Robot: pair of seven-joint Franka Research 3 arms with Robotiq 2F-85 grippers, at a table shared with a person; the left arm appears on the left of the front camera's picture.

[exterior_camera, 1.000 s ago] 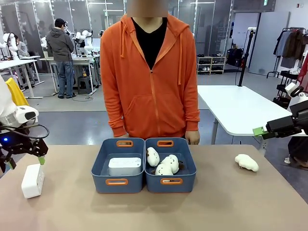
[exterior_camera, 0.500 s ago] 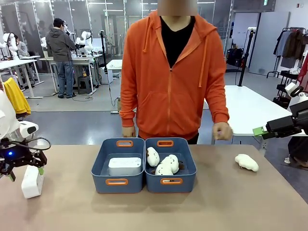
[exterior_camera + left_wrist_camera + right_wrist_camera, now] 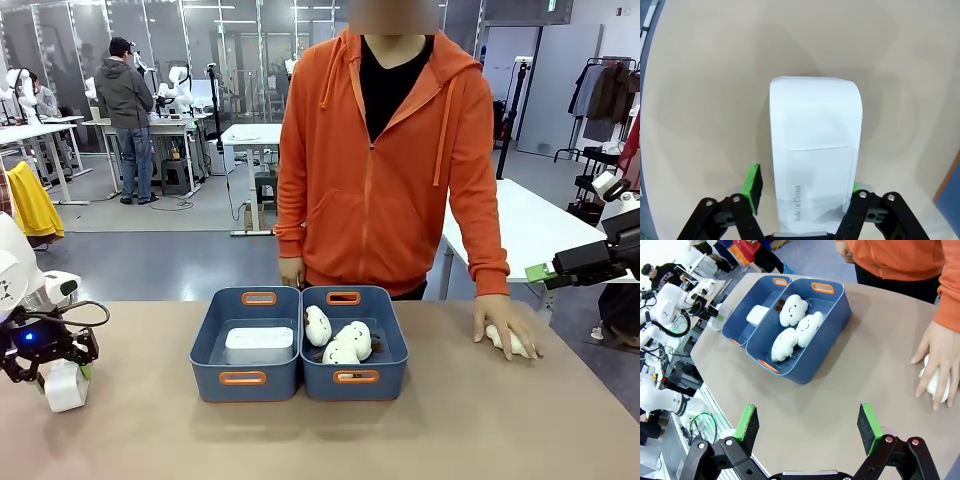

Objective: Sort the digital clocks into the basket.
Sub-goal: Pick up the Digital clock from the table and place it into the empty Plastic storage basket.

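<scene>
One digital clock [image 3: 66, 388], a smooth white block, stands at the table's left edge. My left gripper [image 3: 60, 372] has come down over it. In the left wrist view the clock [image 3: 815, 150] runs up between the fingers, and my left gripper [image 3: 804, 189] is closing on its near end, a green pad on each side. A second digital clock [image 3: 259, 345] lies flat in the left basket [image 3: 243, 379]; the right wrist view shows this clock [image 3: 758, 315] too. My right gripper [image 3: 541, 272] hangs open above the table's right edge, holding nothing [image 3: 807, 429].
The matching right tub [image 3: 356, 377] holds three white plush toys [image 3: 340, 338]. A person in an orange hoodie stands at the far side, with one hand [image 3: 508, 325] pressed on a plush toy [image 3: 516, 345] at the right. Bare tabletop lies in front of the tubs.
My left gripper sank over the clock and began closing on it. The person stepped to the right and laid a hand on the plush toy. The right arm stayed still.
</scene>
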